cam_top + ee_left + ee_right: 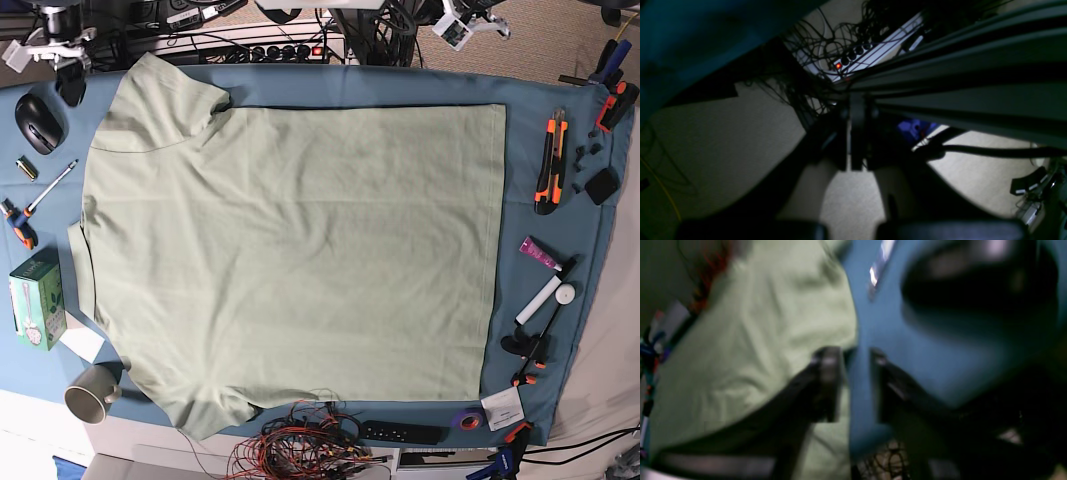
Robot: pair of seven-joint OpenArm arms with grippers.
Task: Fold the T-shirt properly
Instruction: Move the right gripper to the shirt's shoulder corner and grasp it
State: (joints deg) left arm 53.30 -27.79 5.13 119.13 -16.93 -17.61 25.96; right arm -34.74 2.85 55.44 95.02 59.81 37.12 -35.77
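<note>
The T-shirt [300,250] lies spread flat on the blue table cloth [400,85], pale sage-green, sleeves toward the left of the base view and hem toward the right. Both grippers show at the top edge of that view. In the blurred right wrist view, my right gripper [855,386] is open. Its dark fingers [826,383] straddle the line where the T-shirt [750,340] meets the blue cloth [907,350], with nothing gripped. My left gripper [853,140] is shut and empty, hanging off the table over beige floor in dim light.
Around the shirt lie a black mouse [38,108], a green box [36,298], a mug [92,392], an orange knife [548,160], a white marker [545,300], a remote [405,432] and tangled wires [300,445]. Below the table sit a power strip [853,55] and cables.
</note>
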